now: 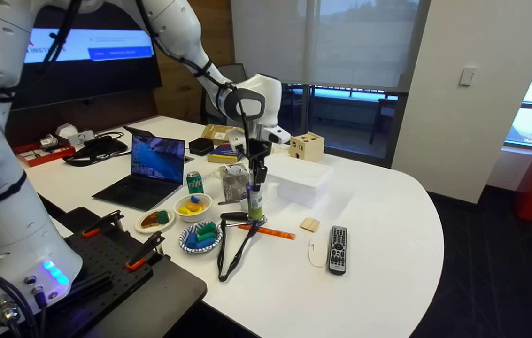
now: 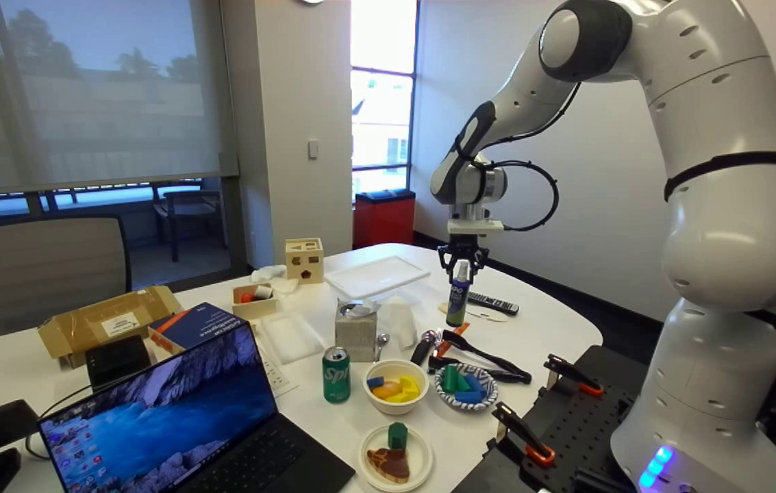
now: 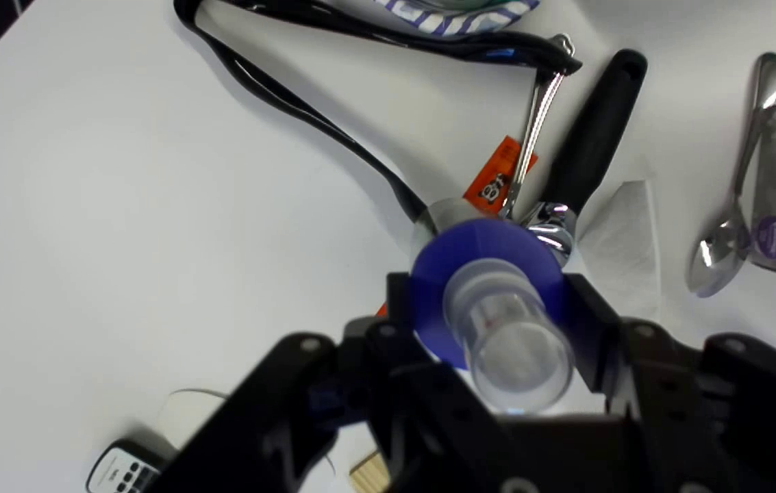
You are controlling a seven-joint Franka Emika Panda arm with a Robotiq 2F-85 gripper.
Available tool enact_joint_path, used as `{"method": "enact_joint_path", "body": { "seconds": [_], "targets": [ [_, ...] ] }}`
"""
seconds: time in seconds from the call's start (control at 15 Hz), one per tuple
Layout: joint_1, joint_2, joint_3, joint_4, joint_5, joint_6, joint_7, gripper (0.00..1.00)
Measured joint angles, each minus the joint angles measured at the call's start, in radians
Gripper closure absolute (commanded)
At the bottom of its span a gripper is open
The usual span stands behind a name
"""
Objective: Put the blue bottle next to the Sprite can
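The blue bottle (image 2: 457, 301) is upright, with a clear spray top and a bluish and green body. In an exterior view its lower part (image 1: 256, 205) shows below the fingers. My gripper (image 2: 462, 276) is shut on its upper part; in the wrist view the fingers (image 3: 487, 301) press both sides of its blue shoulder (image 3: 477, 236). Its base appears raised off the table, over the black-handled tool. The green Sprite can (image 2: 336, 375) stands upright on the table, apart from the bottle, beside the laptop; it also shows in an exterior view (image 1: 195, 183). It is out of the wrist view.
Near the can are a white bowl (image 2: 396, 405) with toy food, a tissue box (image 2: 356, 334), the laptop (image 1: 158, 159) and a plate (image 2: 422, 472). A patterned bowl (image 1: 200, 249) and the black-handled tool (image 1: 234, 258) lie between bottle and robot base. A remote (image 1: 338, 249) lies farther off.
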Motion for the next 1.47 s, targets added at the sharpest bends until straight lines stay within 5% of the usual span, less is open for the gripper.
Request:
{"method": "enact_joint_path", "body": {
  "seconds": [0.4,1.47],
  "targets": [
    [0.114,-0.096,0.033,-0.007,-0.123,-0.136,-0.002,0.69],
    [0.3,-0.15,0.246,-0.071,-0.192,-0.054,-0.179,0.69]
  ]
}}
